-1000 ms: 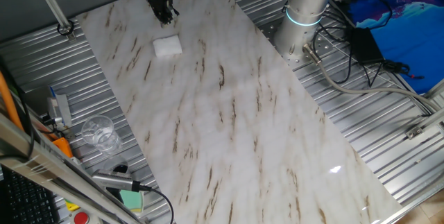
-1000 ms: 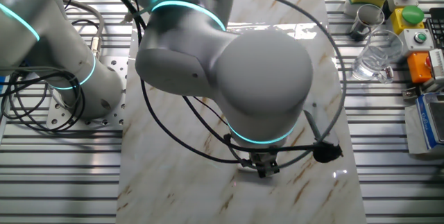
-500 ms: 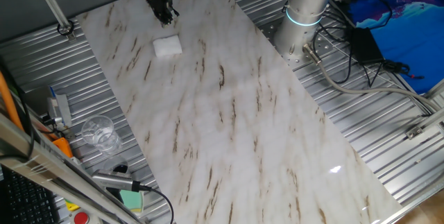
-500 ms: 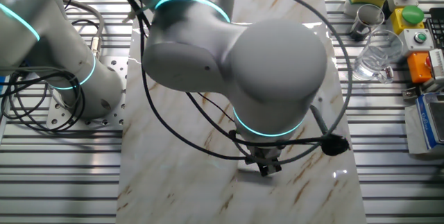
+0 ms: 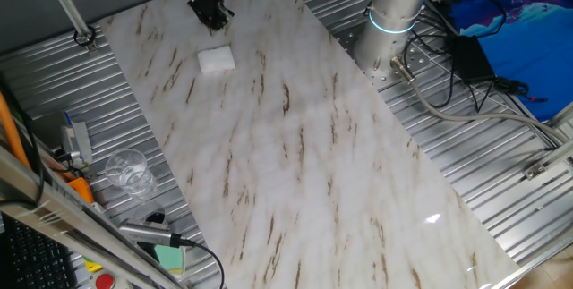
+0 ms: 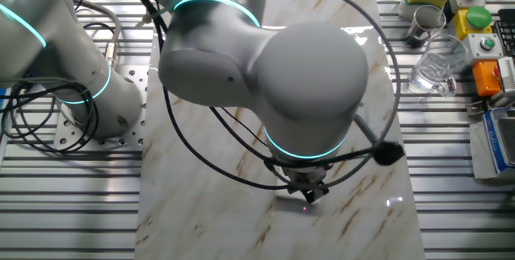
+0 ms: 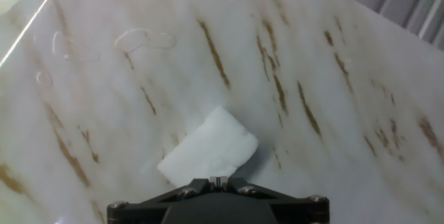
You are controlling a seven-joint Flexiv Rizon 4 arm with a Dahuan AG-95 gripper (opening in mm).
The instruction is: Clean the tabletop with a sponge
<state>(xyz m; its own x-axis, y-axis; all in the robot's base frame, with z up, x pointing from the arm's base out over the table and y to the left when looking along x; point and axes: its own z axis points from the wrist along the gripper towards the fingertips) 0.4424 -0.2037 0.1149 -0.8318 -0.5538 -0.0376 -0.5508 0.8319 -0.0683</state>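
The white sponge (image 5: 216, 60) lies flat and alone on the marble-look tabletop (image 5: 304, 155), near its far end. My gripper (image 5: 211, 16) hangs just beyond the sponge, apart from it, with its dark fingers pressed together and nothing between them. In the hand view the sponge (image 7: 211, 148) sits just ahead of the shut fingertips (image 7: 217, 180), on the veined slab (image 7: 333, 113). In the other fixed view the arm's big grey joint covers part of the slab (image 6: 354, 204), the gripper (image 6: 310, 197) pokes out below it, and the sponge cannot be made out.
Ribbed grey metal surrounds the slab. At the left stand a clear glass (image 5: 128, 171), a green block (image 5: 168, 256) and a red button (image 5: 105, 281). The arm's base (image 5: 391, 12) and cables (image 5: 448, 83) stand at the right. A pole (image 5: 67, 7) rises at the back left.
The gripper has stayed in place, still shut. In the other fixed view the arm's joint has shifted. The sponge has not moved.
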